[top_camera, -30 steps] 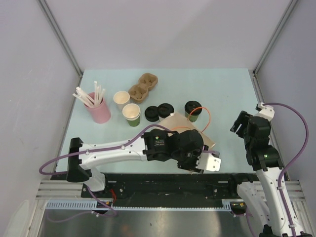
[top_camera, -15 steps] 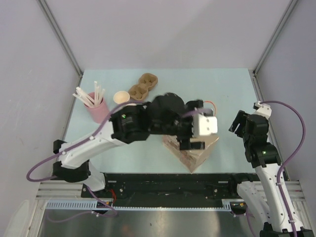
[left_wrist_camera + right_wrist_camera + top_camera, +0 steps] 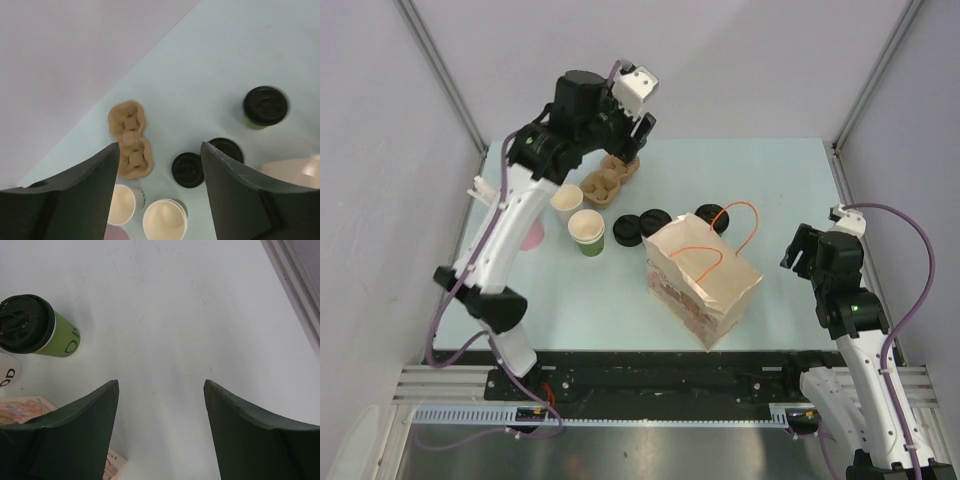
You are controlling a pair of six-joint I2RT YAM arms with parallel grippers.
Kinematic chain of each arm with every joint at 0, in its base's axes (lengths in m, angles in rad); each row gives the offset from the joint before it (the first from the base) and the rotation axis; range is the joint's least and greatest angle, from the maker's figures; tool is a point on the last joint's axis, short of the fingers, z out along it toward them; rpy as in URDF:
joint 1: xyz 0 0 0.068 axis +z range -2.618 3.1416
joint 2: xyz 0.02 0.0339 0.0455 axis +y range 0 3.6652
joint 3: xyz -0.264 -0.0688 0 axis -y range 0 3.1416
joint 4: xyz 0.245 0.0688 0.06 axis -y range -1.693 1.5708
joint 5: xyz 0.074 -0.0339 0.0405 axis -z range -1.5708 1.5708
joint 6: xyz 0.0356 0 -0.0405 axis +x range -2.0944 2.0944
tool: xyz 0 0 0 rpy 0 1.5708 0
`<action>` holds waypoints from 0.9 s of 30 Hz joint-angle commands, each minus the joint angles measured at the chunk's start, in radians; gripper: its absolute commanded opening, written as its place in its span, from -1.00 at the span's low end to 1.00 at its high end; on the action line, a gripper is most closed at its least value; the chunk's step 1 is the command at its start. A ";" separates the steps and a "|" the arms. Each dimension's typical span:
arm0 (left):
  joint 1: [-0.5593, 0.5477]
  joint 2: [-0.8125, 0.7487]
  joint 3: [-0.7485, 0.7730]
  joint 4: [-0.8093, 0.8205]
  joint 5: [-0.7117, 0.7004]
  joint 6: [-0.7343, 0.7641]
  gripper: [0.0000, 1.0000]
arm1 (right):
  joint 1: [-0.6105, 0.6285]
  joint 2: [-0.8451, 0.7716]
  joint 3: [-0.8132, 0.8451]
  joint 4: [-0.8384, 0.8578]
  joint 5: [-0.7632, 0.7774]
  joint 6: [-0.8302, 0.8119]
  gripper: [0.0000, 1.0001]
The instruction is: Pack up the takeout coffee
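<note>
A green-sided cup with a black lid stands just behind the paper bag. Left of it are two more round black lids. A white cup side shows at the right wrist view's left edge. My left gripper hangs high over the back of the table, open, nothing between its fingers. My right gripper is open and empty over bare table, right of the bag.
The bag stands upright with orange handles. A brown cup carrier lies at the back. Two lidless cups, white and green, stand left of the lids. The pink straw cup is mostly behind my left arm.
My left arm swung from low beside the bag up and back over the carrier, jaws now wider open. The bag was already standing. The right arm barely moved.
</note>
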 commanded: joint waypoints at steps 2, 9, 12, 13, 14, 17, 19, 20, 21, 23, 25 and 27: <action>0.097 0.230 0.025 -0.022 -0.112 0.007 0.35 | -0.005 -0.011 0.033 -0.002 -0.036 -0.018 0.48; 0.155 0.517 0.154 -0.014 -0.213 0.033 0.17 | -0.004 -0.014 0.027 -0.002 -0.067 -0.021 0.49; 0.175 0.597 0.171 -0.013 -0.227 0.038 0.08 | -0.005 -0.014 0.027 -0.002 -0.070 -0.021 0.49; 0.179 0.613 0.164 -0.014 -0.225 0.036 0.06 | -0.004 -0.014 0.027 -0.001 -0.072 -0.021 0.48; 0.192 0.635 0.156 -0.013 -0.221 0.033 0.04 | -0.004 -0.014 0.027 -0.001 -0.075 -0.021 0.49; 0.210 0.660 0.121 -0.014 -0.188 0.016 -0.01 | -0.005 -0.008 0.025 0.002 -0.078 -0.022 0.49; 0.213 0.663 0.090 -0.014 -0.167 0.012 -0.03 | -0.005 -0.008 0.025 0.002 -0.081 -0.021 0.49; 0.215 0.666 0.084 -0.014 -0.159 0.012 -0.04 | -0.004 -0.003 0.025 0.004 -0.079 -0.024 0.49; 0.216 0.670 0.072 -0.014 -0.156 0.012 -0.05 | -0.004 -0.004 0.025 0.002 -0.081 -0.022 0.48; 0.224 0.681 0.070 -0.014 -0.144 0.009 -0.07 | -0.005 -0.006 0.025 0.002 -0.079 -0.022 0.49; 0.233 0.695 0.078 -0.014 -0.133 0.003 -0.07 | -0.005 -0.006 0.025 0.002 -0.079 -0.021 0.48; 0.245 0.703 0.078 -0.016 -0.115 0.001 -0.08 | -0.005 -0.008 0.025 0.002 -0.076 -0.021 0.49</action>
